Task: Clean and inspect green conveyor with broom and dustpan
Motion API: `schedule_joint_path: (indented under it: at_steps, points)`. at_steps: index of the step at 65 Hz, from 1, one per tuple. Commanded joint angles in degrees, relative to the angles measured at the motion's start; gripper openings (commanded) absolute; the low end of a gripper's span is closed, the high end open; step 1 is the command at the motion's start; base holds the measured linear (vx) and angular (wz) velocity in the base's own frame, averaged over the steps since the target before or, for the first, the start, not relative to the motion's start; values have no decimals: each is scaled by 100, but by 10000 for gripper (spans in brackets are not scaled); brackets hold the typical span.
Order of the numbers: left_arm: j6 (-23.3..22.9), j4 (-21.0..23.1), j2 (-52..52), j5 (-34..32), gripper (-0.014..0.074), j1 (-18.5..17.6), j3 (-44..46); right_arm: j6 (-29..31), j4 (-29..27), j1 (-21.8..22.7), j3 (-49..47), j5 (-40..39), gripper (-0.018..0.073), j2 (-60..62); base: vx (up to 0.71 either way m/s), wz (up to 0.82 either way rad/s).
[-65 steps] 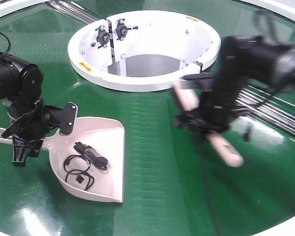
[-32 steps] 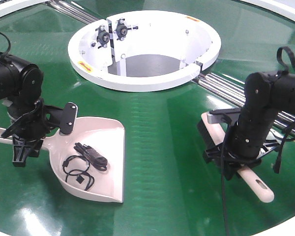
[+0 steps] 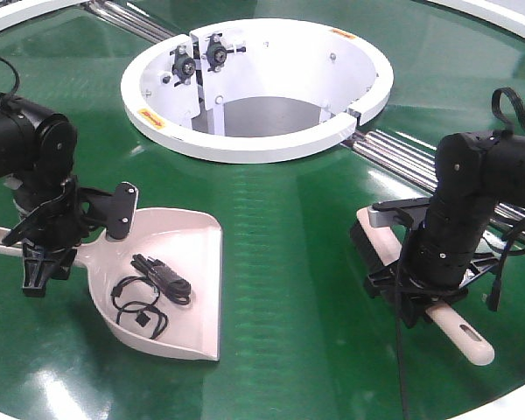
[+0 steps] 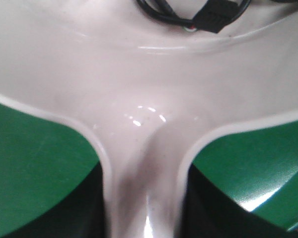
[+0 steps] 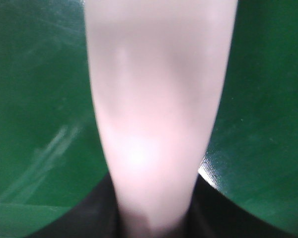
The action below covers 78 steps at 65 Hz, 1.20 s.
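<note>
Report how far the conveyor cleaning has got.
Done: a black cable lies inside the dustpan. In hand: left gripper grips the dustpan handle, right gripper grips the broom. Left, likely: emptying the dustpan and inspecting the green conveyor.

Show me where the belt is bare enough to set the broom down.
Widest bare patch: green conveyor between the dustpan and the broom, below the white ring housing. Crowded: the rollers behind the right gripper, and the dustpan, holding a black cable.

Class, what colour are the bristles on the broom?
Black; the bristles of the broom show best in the exterior front-facing view.
</note>
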<state>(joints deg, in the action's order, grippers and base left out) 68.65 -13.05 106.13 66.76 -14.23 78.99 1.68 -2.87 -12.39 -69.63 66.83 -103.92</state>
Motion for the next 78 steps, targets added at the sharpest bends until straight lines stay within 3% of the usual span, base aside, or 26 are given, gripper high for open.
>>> schedule_joint_path:
  at_steps: [1,28,44,63,78]
  points:
    - [-101,-62,-262,-39,-6,-34,156,73,-20,29,-120,122,32,305,0,0]
    - [-115,6,-262,95,-5,-34,156,32,-14,29,-120,127,77,305,0,0]
    - [-115,231,-262,121,37,-34,156,100,-14,29,-120,125,228,305,0,0]
    - [-143,298,-262,147,202,-34,151,177,-36,29,-120,89,433,305,0,0]
    - [-479,392,-262,140,388,-34,151,268,-58,29,-120,119,482,305,0,0]
